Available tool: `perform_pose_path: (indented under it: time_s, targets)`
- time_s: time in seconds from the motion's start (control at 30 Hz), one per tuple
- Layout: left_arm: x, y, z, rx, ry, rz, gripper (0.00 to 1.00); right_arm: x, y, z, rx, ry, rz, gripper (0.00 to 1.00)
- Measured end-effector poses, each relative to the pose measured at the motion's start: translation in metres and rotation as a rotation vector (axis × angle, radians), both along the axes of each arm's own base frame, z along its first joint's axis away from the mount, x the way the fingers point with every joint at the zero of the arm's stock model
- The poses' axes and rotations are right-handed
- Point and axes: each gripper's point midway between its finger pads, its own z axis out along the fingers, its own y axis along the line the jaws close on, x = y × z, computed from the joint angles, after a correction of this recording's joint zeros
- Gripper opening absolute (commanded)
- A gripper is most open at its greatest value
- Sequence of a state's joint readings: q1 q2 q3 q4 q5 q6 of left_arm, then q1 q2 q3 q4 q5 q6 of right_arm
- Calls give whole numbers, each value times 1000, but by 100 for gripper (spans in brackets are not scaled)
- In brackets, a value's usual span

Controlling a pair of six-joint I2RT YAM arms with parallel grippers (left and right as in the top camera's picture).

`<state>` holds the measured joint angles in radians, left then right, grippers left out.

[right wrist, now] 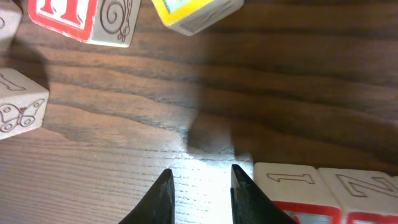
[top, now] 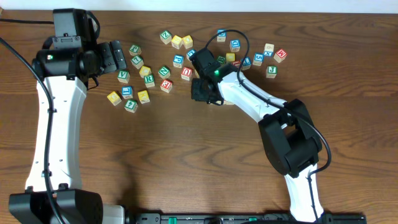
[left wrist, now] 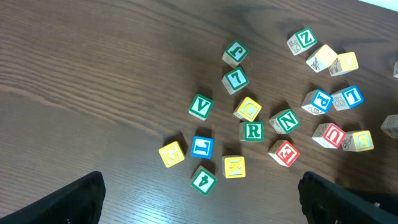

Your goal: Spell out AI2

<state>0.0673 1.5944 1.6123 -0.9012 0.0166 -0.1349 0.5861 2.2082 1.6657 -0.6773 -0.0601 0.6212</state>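
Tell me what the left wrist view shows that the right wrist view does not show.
Only the left wrist view: a wide scatter of blocks, among them the green V block, green R block and yellow G block, with the left hand's fingers far apart. Only the right wrist view: the right hand close over bare wood, fingers narrowly apart, beside a pair of red-edged blocks set side by side, and a butterfly block. Both: the wooden table and lettered blocks.
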Motion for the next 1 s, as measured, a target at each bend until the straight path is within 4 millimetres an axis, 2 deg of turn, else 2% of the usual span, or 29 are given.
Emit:
perform_pose_path:
  time_s: [0.17, 0.27, 0.37, 0.47, 0.57, 0.7, 0.8, 0.93, 0.97, 1.0]
  targets:
    - [0, 0, 0, 0, 0, 0, 98, 9, 3, 18, 12, -20, -1, 30]
    - [0, 0, 0, 0, 0, 0, 99, 11, 4, 35, 21, -35, 6, 33]
    - [-2, 0, -1, -1, 8, 0, 99, 11, 1, 64, 37, -63, 11, 39]
    - [-3, 0, -2, -1, 17, 0, 99, 12, -12, 104, 58, -111, 15, 48]
    - [-3, 0, -2, -1, 17, 0, 99, 14, -37, 150, 70, -179, 16, 65]
    - [-3, 0, -2, -1, 17, 0, 99, 6, -77, 207, 60, -272, 20, 99]
    - [-3, 0, -2, -1, 17, 0, 99, -13, -102, 239, 41, -305, 28, 99]
    - [-3, 0, -2, -1, 17, 0, 99, -49, -126, 260, 13, -281, 32, 97]
    - [-3, 0, -2, -1, 17, 0, 99, -58, -131, 264, 4, -271, 36, 77]
    - [-3, 0, -2, -1, 17, 0, 99, -67, -134, 267, -2, -264, 45, 76]
